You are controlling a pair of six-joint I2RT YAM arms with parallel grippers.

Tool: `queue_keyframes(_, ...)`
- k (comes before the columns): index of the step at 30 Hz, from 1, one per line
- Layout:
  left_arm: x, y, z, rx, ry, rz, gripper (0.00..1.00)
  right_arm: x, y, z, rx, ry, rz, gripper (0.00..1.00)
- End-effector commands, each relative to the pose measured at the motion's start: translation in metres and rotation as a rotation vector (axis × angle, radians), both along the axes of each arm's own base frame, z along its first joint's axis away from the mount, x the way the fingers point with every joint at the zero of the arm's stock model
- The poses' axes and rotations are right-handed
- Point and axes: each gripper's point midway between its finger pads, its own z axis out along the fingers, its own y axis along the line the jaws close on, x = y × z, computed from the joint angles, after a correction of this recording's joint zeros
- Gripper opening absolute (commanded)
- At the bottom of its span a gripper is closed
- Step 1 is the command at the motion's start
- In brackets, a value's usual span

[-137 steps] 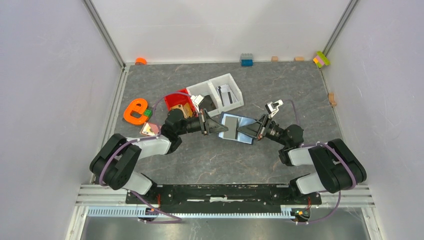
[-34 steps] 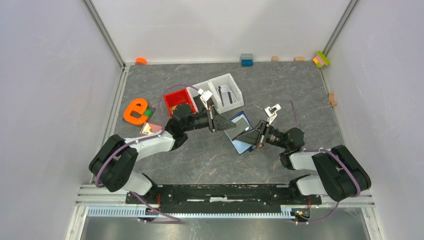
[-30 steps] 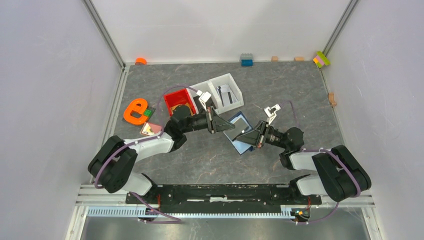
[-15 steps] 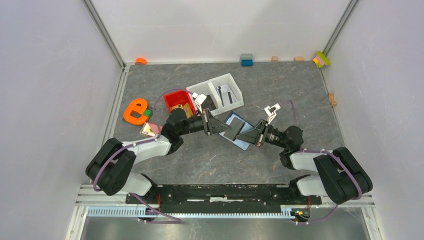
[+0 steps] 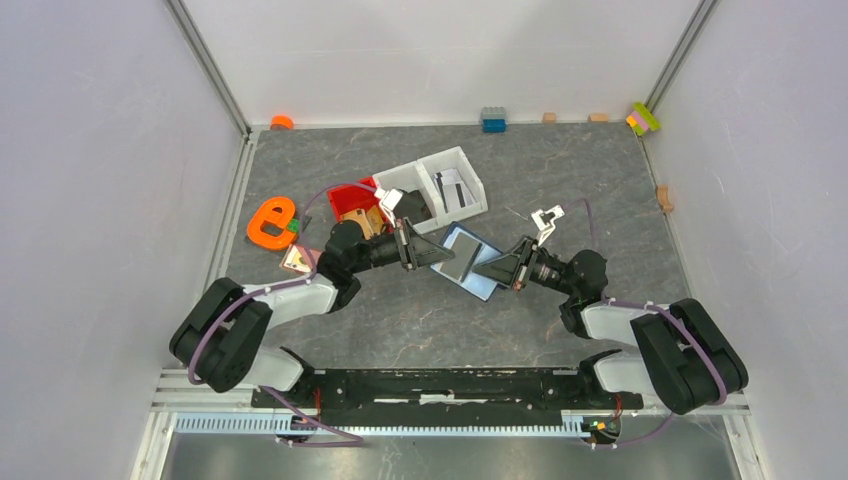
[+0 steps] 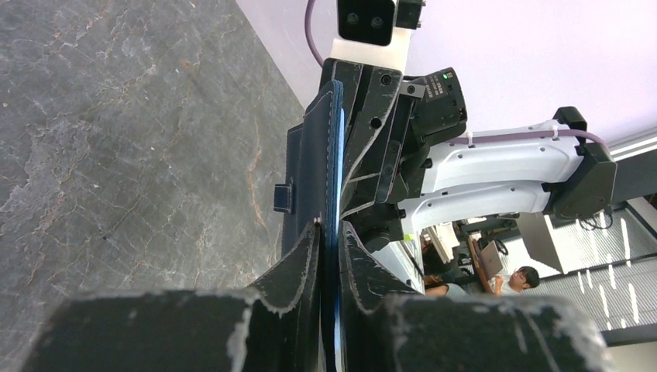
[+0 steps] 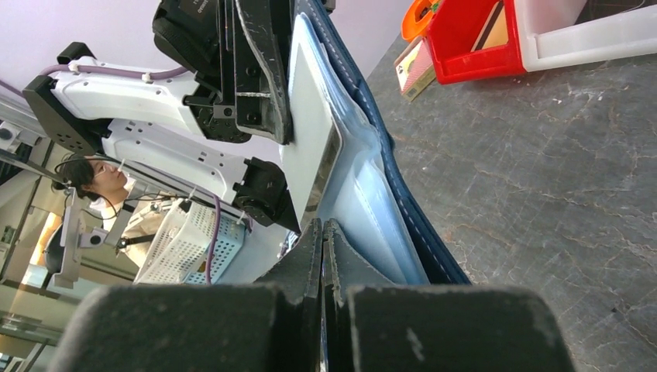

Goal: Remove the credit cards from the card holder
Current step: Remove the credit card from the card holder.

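We count two tools, one holder and one card showing in it. The dark navy folding card holder (image 5: 481, 285), light blue inside, hangs open above the grey stone-patterned desk (image 5: 420, 320), just on the arms' side of the white plastic two-compartment tray (image 5: 445, 155). One flat silvery credit card (image 5: 462, 257) lies against its lining.

The left tool (image 5: 437, 255) is pinching the holder's edge nearer the tray's left end. The right tool (image 5: 497, 270) is pressed together over the holder's inside, by the card's edge. Whether either also nips the card we cannot tell.

In the tray's right compartment lie flat cards (image 5: 450, 188), at least one pale and one dark. Its left compartment is partly hidden by the left arm. One red plastic bin (image 5: 345, 192) sits just left of the tray and holds brown cardboard-like pieces (image 5: 372, 218).
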Motion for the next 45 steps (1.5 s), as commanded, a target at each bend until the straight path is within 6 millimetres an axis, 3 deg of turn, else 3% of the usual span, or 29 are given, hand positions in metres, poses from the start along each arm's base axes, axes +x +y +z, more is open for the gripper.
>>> queue_keyframes(1, -0.008, 0.006, 0.033, -0.087, -0.074, -0.021, 0.08, 0.011, -0.001, 0.011, -0.001, -0.063, -0.041, 0.00)
queue_keyframes(4, -0.008, 0.006, 0.032, -0.087, -0.073, -0.021, 0.05, 0.010, -0.001, 0.014, 0.005, -0.074, -0.031, 0.04)
queue_keyframes(6, -0.008, 0.006, 0.032, -0.089, -0.072, -0.026, 0.02, 0.006, -0.001, 0.020, 0.031, -0.092, -0.022, 0.29)
queue_keyframes(7, -0.008, 0.005, 0.033, -0.090, -0.073, -0.030, 0.02, 0.005, -0.001, 0.022, 0.039, -0.094, -0.019, 0.37)
queue_keyframes(11, -0.010, 0.001, 0.030, -0.072, -0.082, -0.029, 0.02, 0.002, -0.001, 0.027, 0.051, -0.111, -0.012, 0.42)
queue_keyframes(23, -0.023, -0.015, 0.028, -0.026, -0.127, -0.070, 0.02, 0.000, 0.002, 0.028, 0.058, -0.103, 0.007, 0.35)
queue_keyframes(29, -0.032, -0.023, 0.027, -0.006, -0.141, -0.112, 0.02, 0.004, 0.003, 0.022, 0.042, -0.082, 0.001, 0.24)
queue_keyframes(33, -0.036, -0.028, 0.029, 0.002, -0.158, -0.127, 0.02, 0.006, 0.003, 0.017, 0.026, -0.072, -0.008, 0.10)
queue_keyframes(35, -0.037, -0.026, 0.030, 0.000, -0.163, -0.125, 0.02, 0.007, 0.002, 0.015, 0.015, -0.074, -0.014, 0.01)
queue_keyframes(40, -0.032, -0.018, 0.034, -0.006, -0.173, -0.075, 0.11, 0.011, 0.001, 0.010, -0.013, -0.074, -0.033, 0.00)
queue_keyframes(45, -0.020, 0.004, 0.042, -0.047, -0.172, 0.002, 0.06, 0.015, 0.001, 0.003, -0.047, -0.063, -0.046, 0.00)
